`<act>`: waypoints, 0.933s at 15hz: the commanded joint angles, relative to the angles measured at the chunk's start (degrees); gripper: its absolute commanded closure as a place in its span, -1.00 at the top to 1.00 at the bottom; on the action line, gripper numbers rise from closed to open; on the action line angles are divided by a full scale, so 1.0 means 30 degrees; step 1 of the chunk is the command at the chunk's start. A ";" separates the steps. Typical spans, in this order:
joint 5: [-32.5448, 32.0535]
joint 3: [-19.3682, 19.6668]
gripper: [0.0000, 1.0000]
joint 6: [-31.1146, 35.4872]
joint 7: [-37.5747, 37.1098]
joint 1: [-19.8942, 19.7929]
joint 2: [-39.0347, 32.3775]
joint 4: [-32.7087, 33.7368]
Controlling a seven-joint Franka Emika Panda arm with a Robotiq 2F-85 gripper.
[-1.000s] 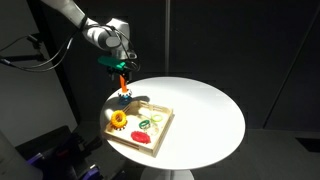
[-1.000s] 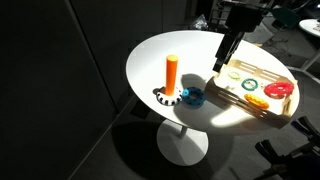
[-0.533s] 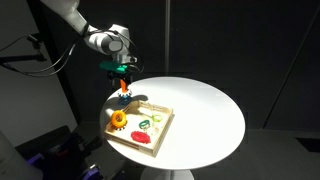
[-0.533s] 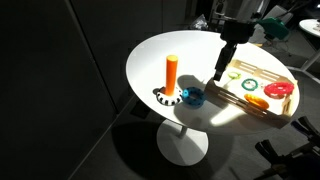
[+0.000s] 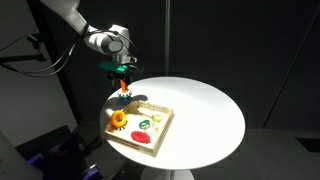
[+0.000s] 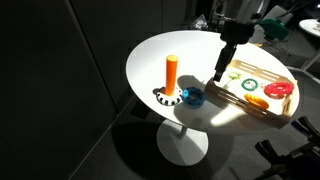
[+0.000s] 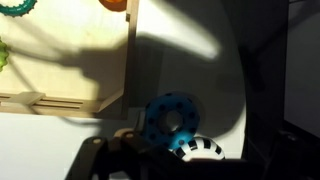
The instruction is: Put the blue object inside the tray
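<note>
The blue object (image 6: 192, 97) is a small cyan-blue ring with holes. It lies on the round white table next to the black-and-white striped base (image 6: 167, 98) of the upright orange stick (image 6: 171, 73). In the wrist view the blue object (image 7: 170, 117) lies low in the middle, right of the pale wooden tray (image 7: 60, 95). The tray (image 6: 232, 97) (image 5: 160, 128) holds an orange gear (image 5: 119, 120), a green ring (image 5: 143, 123) and a red piece (image 5: 143, 139). My gripper (image 5: 122, 70) (image 6: 220, 74) hangs in the air above the table, holding nothing; its jaws are too dark to read.
The round white table (image 5: 205, 110) stands on a single pedestal, with dark surroundings. The table edge (image 7: 235, 90) runs just right of the blue object in the wrist view. The orange stick (image 5: 123, 87) stands directly under my gripper in an exterior view.
The arm shifted slightly between one second ago and half a second ago. Since then nothing has visibly moved. The objects have stayed in place.
</note>
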State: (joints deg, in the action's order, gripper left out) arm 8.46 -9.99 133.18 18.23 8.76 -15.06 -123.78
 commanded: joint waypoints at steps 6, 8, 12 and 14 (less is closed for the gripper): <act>-0.1913 -0.0242 1.00 -0.0097 -0.0702 0.0372 -0.1251 0.1200; -0.2552 -0.0235 1.00 -0.0111 -0.0875 0.0558 -0.1722 0.1635; -0.3613 -0.0244 1.00 0.0228 -0.1315 0.0994 -0.2966 0.2557; -0.3751 -0.0327 1.00 0.0504 -0.1410 0.1148 -0.3613 0.2990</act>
State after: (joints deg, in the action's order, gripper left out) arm -1.05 -10.54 133.88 15.85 11.71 -22.79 -117.94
